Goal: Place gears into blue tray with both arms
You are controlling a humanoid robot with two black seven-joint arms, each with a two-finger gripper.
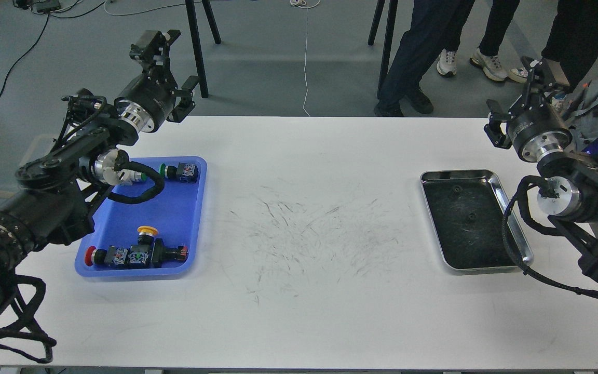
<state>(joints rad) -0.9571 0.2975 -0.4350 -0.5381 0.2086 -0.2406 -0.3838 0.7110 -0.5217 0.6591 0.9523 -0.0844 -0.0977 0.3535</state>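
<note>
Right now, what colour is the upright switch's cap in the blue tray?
Yellow cap, best seen in the head view.

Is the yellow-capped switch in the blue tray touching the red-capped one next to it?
Cannot tell. In the head view the yellow-capped switch meets the cluster with the red-capped switch in the blue tray, with no clear gap or contact.

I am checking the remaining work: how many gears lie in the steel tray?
0 gears: the steel tray looks empty. The bottom is dark, so some may be hidden.
</note>
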